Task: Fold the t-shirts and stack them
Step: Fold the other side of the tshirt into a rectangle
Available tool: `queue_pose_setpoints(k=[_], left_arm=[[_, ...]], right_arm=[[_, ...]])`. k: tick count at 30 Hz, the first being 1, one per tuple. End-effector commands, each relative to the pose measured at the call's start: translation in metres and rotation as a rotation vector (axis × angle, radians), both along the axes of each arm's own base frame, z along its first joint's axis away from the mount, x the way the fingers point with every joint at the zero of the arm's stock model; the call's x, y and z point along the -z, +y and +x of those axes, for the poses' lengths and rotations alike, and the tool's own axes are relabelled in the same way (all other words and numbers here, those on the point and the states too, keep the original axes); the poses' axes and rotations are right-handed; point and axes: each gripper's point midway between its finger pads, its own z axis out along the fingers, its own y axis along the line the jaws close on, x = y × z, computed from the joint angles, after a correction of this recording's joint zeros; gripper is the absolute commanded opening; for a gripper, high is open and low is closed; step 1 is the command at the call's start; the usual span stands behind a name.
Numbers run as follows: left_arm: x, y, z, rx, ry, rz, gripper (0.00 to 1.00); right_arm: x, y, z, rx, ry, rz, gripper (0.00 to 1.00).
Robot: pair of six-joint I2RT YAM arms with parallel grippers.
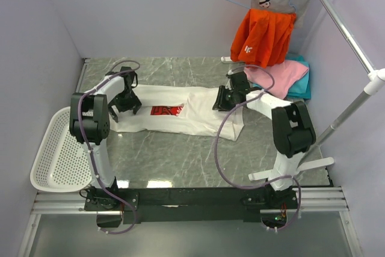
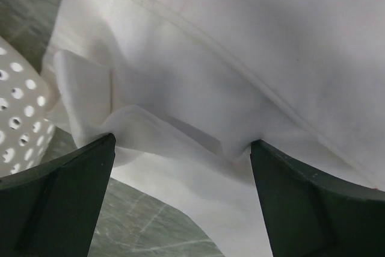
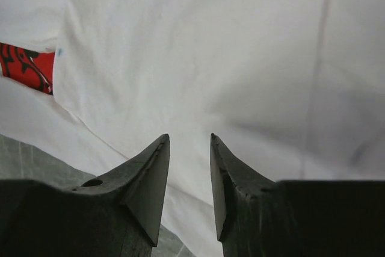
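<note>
White cloth short-sleeved t-shirt (image 1: pixel 198 115) with a red square chest print (image 1: pixel 166 110) lies stretched left to right on the grey marbled table (image 1: pixel 180 161); the left gripper (image 2: pixel 180 148) stands fully open at its left end, holding nothing. The right gripper (image 3: pixel 189 148) sits over its right part, jaws narrowly parted, no cloth seen pinched; the plain pink t-shirt (image 1: pixel 274 76) rests on the teal t-shirt (image 1: pixel 301 85) at the table's far right.
</note>
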Motion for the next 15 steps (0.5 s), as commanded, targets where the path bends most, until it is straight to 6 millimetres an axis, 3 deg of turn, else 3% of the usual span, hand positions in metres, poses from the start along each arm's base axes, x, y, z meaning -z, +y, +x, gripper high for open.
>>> queue_pose_setpoints(k=[1, 6, 10, 15], left_arm=[[-0.016, 0.02, 0.007, -0.044, -0.071, 0.1, 0.99], [-0.047, -0.016, 0.037, 0.085, -0.181, 0.028, 0.99], [-0.065, -0.07, 0.067, 0.237, -0.258, -0.042, 0.99], [-0.052, -0.099, 0.073, 0.306, -0.233, -0.086, 0.99]], right_arm=[[-0.052, -0.041, 0.016, 0.16, -0.177, -0.161, 0.42], [-0.053, -0.034, 0.012, 0.112, -0.155, -0.143, 0.43], [-0.028, -0.018, 0.003, 0.073, -0.069, -0.082, 0.42], [-0.006, -0.016, -0.007, 0.086, -0.011, -0.076, 0.42]])
